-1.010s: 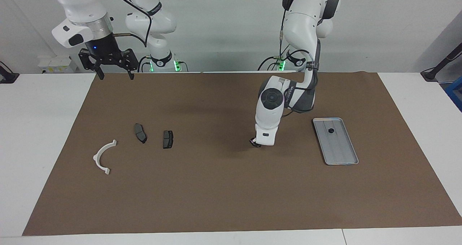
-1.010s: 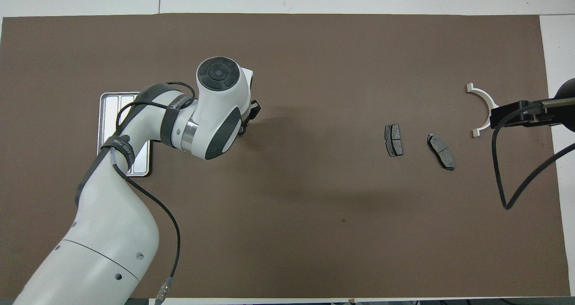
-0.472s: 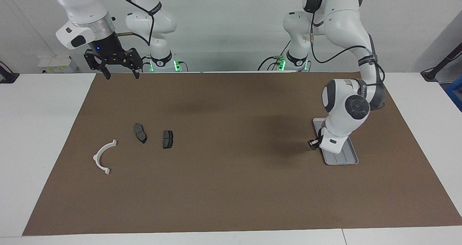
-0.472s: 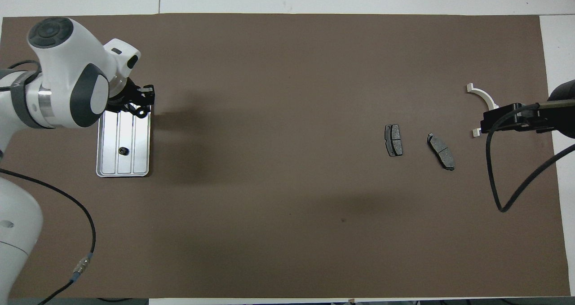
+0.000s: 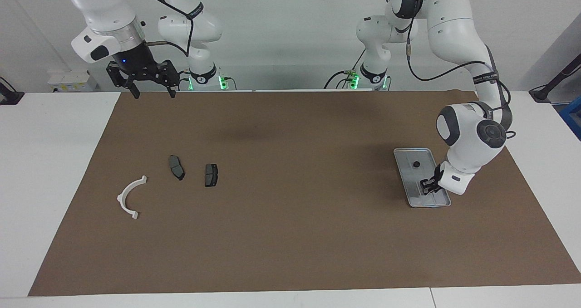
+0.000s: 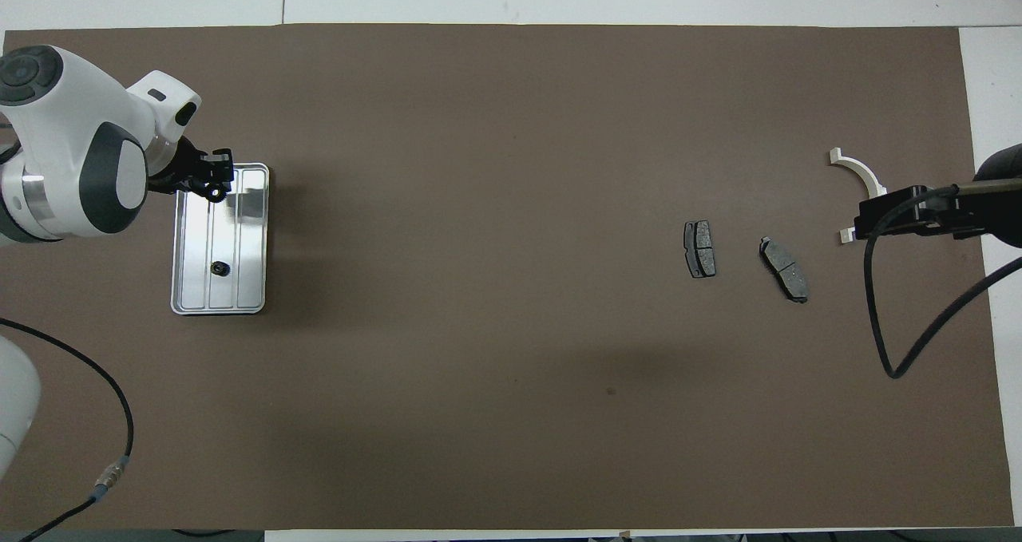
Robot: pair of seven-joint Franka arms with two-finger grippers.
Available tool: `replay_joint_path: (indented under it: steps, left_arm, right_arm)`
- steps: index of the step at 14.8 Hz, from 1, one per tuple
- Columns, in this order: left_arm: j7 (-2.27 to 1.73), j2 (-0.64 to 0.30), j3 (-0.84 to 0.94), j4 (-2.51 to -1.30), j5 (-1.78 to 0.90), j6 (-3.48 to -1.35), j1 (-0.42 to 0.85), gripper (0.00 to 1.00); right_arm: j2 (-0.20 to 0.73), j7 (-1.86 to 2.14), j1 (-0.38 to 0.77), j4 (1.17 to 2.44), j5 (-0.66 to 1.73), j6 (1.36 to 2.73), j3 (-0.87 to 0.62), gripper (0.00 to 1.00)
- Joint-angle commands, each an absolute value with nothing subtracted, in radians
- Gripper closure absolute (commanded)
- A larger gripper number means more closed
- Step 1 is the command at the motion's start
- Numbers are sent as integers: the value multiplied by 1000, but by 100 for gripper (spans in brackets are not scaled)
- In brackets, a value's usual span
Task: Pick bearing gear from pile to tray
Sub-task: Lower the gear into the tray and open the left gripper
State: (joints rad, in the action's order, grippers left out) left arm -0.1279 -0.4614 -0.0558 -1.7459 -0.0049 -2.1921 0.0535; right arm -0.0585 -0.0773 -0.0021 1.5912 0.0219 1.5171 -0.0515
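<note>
From the facing view, the left hand (image 5: 429,185) hangs low over the flat ribbed silver-grey metal tray (image 5: 433,201); whether its fingers grip anything, I cannot tell. One tiny black round piece (image 5: 416,164) lies in the tray. The right hand (image 5: 150,88), spread wide and empty, waits raised above the bench.

From overhead, two dark grey brake pads (image 6: 700,248) and a white curved plastic arc (image 6: 858,173) lie toward the right arm's end.

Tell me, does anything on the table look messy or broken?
Nothing stands out. The silver-grey ribbed metal tray lies flat with one small black round piece in it; the white curved plastic arc looks whole.
</note>
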Motion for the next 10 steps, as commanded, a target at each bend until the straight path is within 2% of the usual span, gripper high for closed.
replay_joint_path:
  steps: [1, 4, 5, 7, 10]
  left_arm:
    - [-107, -400, -44, -1865, -2, -2267, 35, 89]
    - [-109, -391, -44, -1887, -3, -2267, 38, 87]
    - [-109, -391, -44, -1887, -3, -2267, 38, 80]
    - [-109, -391, -44, -1876, -9, -2252, 40, 0]
    - [-109, -367, -44, -1847, -11, -2180, 35, 0]
  right_arm:
    - [-69, -84, -15, 1601, 14, 1516, -60, 0]
    - [-71, -80, -12, 1601, -17, 1522, -60, 0]
    - [-71, -80, -11, 1601, -17, 1522, -60, 0]
    - [-71, -81, -12, 1601, -17, 1522, -63, 0]
    - [-72, -81, -8, 1601, -15, 1519, -61, 0]
